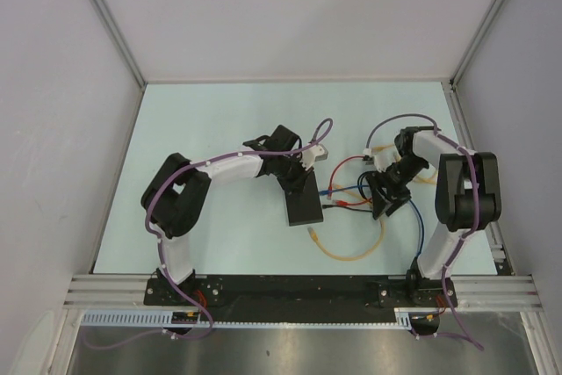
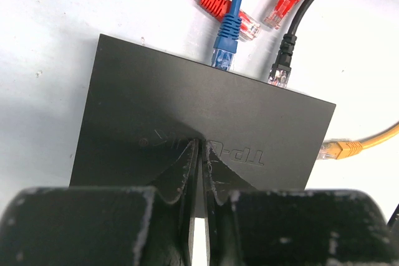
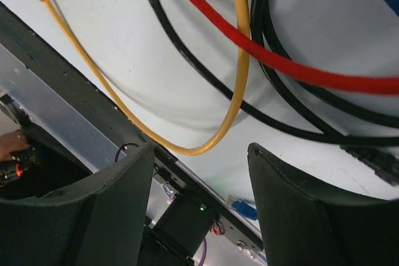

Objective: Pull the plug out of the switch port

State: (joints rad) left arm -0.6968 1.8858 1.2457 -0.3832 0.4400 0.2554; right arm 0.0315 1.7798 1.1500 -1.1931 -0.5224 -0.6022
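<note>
Left gripper (image 2: 201,144) resting on switch (image 1: 305,208) top, fingers almost touching, gripping nothing. Switch lying near table (image 1: 219,120) centre. Blue plug (image 2: 224,51) and black plug (image 2: 280,70) sitting at its socket edge. Right gripper (image 3: 199,149) hovering over yellow cable (image 3: 239,60) right of switch, jaws gaping wide, holding nothing.

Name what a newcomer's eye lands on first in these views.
The black switch mid-table stands out, the shut left gripper resting on its top, a blue plug and black plug at its port edge. To its right, the open right gripper hangs over red, yellow and black cables.
</note>
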